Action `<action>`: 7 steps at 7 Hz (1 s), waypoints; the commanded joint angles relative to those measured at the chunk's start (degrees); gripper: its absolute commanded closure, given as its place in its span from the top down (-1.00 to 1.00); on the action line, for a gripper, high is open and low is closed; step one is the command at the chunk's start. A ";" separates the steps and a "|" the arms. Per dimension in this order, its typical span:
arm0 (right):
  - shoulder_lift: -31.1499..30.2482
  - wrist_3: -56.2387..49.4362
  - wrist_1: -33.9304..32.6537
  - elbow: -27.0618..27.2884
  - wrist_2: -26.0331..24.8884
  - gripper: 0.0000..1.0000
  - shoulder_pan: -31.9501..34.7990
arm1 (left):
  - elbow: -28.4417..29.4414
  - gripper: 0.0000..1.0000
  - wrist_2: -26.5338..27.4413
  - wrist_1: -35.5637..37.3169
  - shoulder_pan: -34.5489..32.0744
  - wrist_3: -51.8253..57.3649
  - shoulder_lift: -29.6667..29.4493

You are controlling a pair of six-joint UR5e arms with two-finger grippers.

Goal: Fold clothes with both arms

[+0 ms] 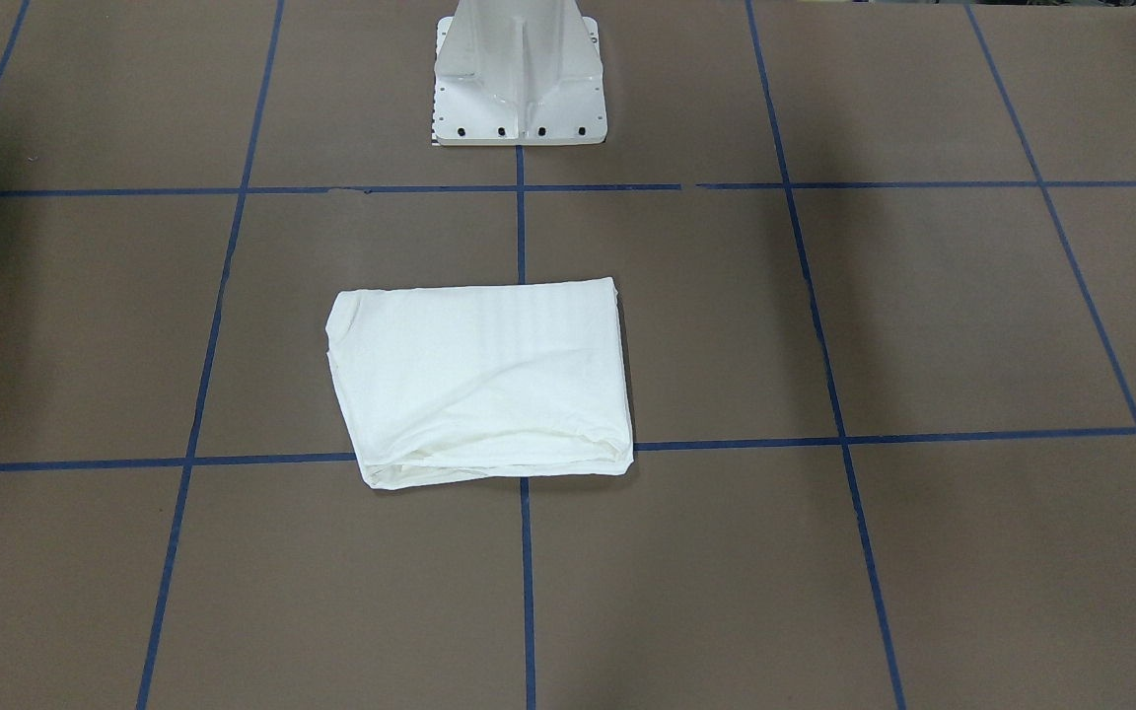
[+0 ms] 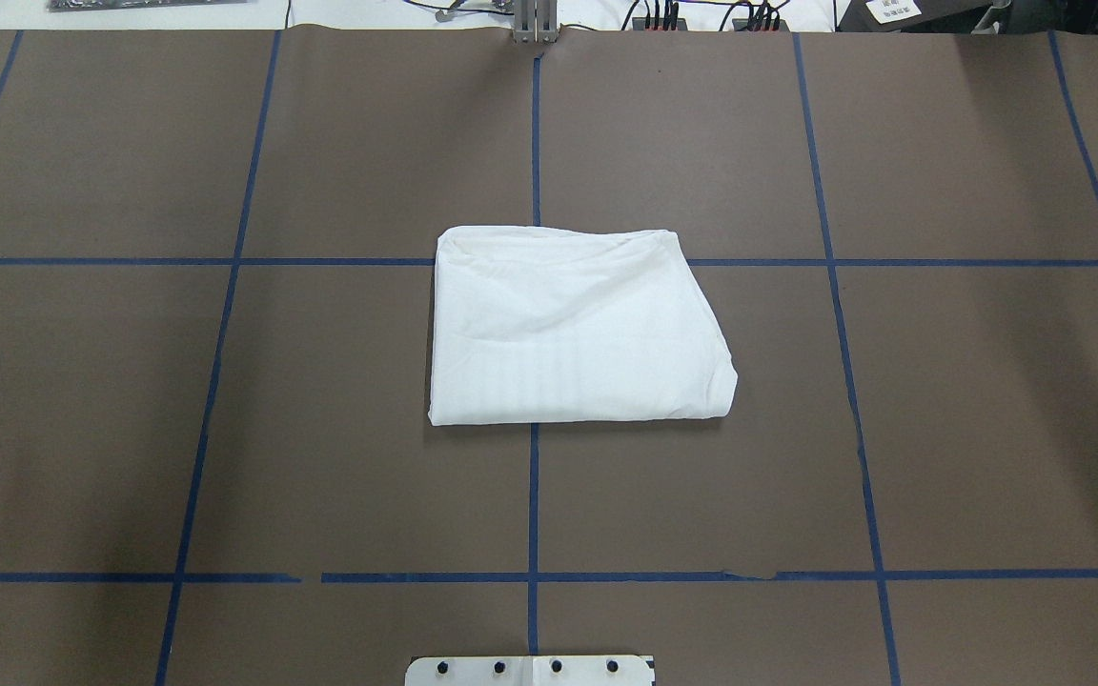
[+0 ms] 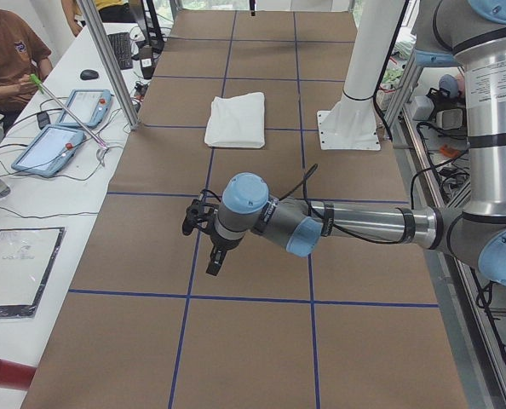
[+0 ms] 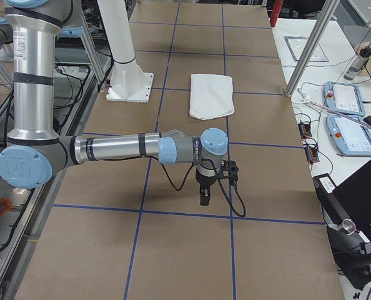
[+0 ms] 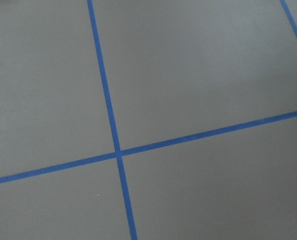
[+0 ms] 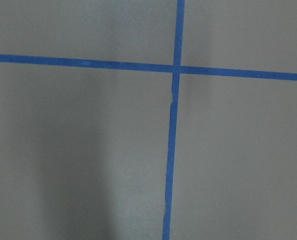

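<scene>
The white shirt (image 2: pixel 573 329) lies folded into a compact rectangle in the middle of the table; it also shows in the front view (image 1: pixel 479 380), the left side view (image 3: pixel 236 119) and the right side view (image 4: pixel 212 95). No printed text or neck label shows. My left gripper (image 3: pixel 214 262) hangs over bare table far from the shirt, seen only in the left side view. My right gripper (image 4: pixel 203 199) hangs over bare table at the other end, seen in the right side view and at the top edge of the left side view. I cannot tell whether either is open or shut. Both wrist views show only bare table.
The brown table (image 2: pixel 225 429) carries a grid of blue tape lines. The white pedestal base (image 1: pixel 521 79) stands behind the shirt. An operator (image 3: pixel 6 51), tablets (image 3: pixel 61 128) and cables lie on the side bench beyond the table's far edge.
</scene>
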 commanded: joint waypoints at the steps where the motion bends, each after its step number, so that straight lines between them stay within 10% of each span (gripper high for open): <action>1: -0.39 0.09 -0.41 0.63 0.73 1.00 0.58 | 0.05 1.00 -0.41 -0.01 -0.48 -0.43 0.93; 7: -0.13 0.36 0.12 0.19 1.27 1.00 0.50 | 0.13 1.00 -0.49 -0.71 -0.22 -0.43 -0.03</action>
